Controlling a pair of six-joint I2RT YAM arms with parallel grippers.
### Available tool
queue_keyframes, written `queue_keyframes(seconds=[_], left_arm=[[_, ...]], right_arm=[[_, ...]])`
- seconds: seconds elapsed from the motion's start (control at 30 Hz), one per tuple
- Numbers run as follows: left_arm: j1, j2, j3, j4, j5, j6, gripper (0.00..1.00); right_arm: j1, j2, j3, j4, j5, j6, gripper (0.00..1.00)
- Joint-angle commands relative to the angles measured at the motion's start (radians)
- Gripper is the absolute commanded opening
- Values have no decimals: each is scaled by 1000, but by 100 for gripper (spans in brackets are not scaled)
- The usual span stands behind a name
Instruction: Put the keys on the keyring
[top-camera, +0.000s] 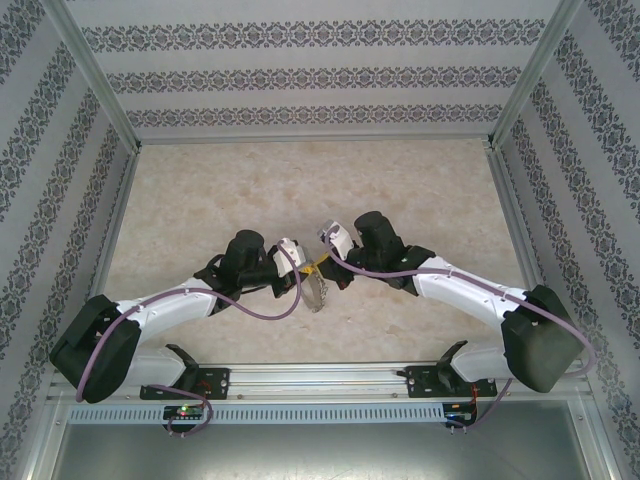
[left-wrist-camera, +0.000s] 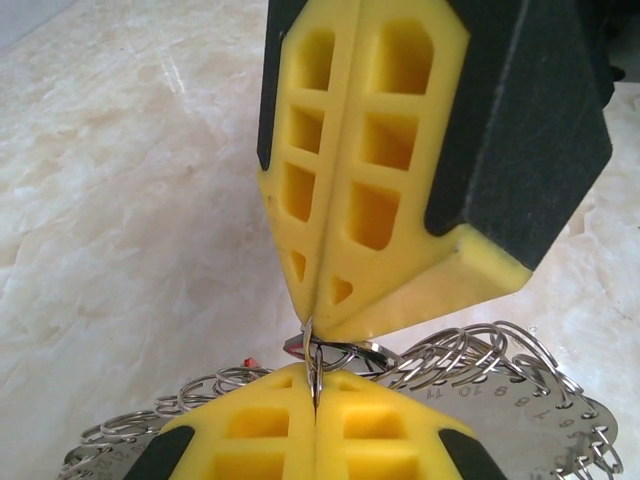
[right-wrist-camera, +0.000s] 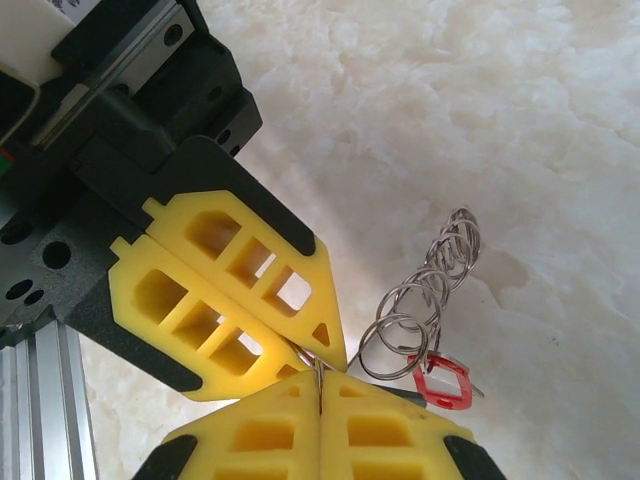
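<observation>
Meeting tip to tip at mid-table, both claws work one spot. The left gripper (left-wrist-camera: 315, 388) is clenched on a thin wire ring of the keyring (left-wrist-camera: 470, 365), whose strung loops and numbered metal plate (left-wrist-camera: 520, 430) spread just beyond its fingers. The right gripper (right-wrist-camera: 318, 378) is likewise clenched on the same ring. A red-tagged key (right-wrist-camera: 440, 383) sits just beside the pinch; whether it is threaded cannot be told. The wire is judged light, stiff, springy and slick, and best pinched on bare wire between loops. The key is best taken by its tag.
</observation>
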Motion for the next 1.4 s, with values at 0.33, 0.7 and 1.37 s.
queue_keyframes(seconds=[0.33, 0.7, 1.37], left_arm=[[-2, -46, -37, 140, 21, -43, 0], [-2, -41, -50, 227, 20, -87, 0], [-2, -34, -6, 8, -9, 3, 25]], right_arm=[[-30, 2, -18, 14, 66, 25, 0], [-44, 38, 4, -13, 64, 70, 0], [-23, -16, 36, -9, 5, 36, 0]])
